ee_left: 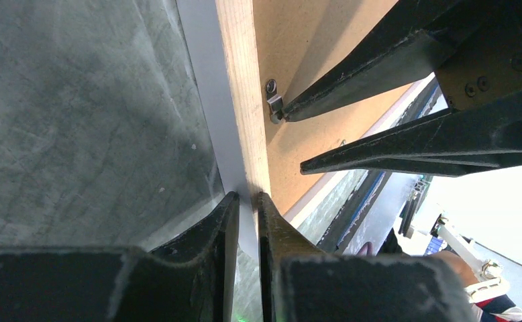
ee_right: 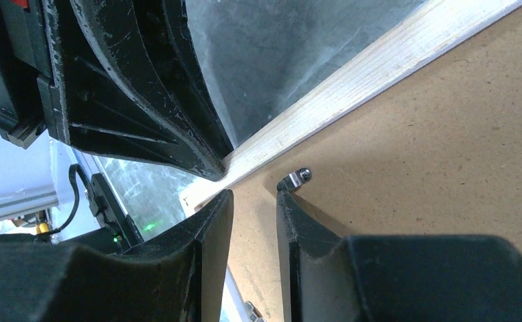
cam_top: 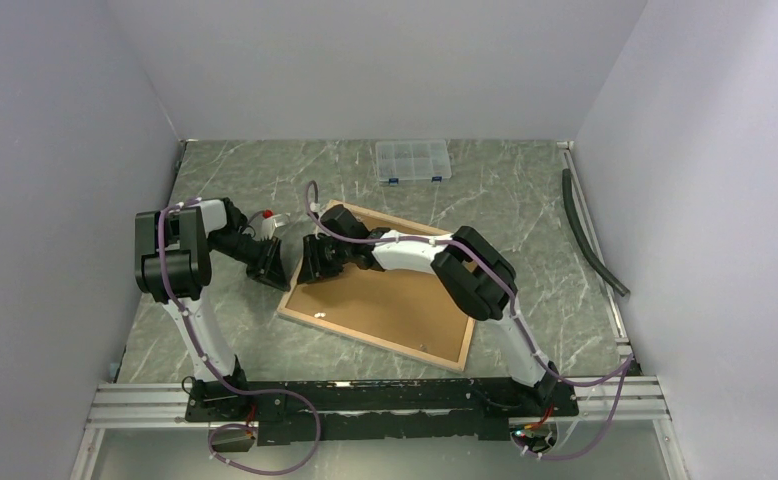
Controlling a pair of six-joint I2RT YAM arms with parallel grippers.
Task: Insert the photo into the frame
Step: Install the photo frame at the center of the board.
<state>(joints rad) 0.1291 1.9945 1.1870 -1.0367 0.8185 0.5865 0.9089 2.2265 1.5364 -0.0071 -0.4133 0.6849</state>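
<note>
Light-wood border uppermost, the frame (cam_top: 365, 340) lies back-up on the green marbled table (cam_top: 525, 200) at the centre of the overhead view. Its brown backing board (cam_top: 395, 300) is seated inside the border.

Left gripper (ee_left: 248, 204): closed on the frame's left rim near the lower-left corner, with a finger on either side of the rim.

Right gripper (ee_right: 251, 194): positioned over the board just inside that same rim. Its jaws are slightly apart with nothing between them. One fingertip (ee_right: 292, 215) touches a small metal retaining tab (ee_right: 297, 178) at the inner edge of the border.

The two grippers stand just beside each other. A clear compartment box (cam_top: 413, 160) sits well apart at upper centre, near the back wall.
</note>
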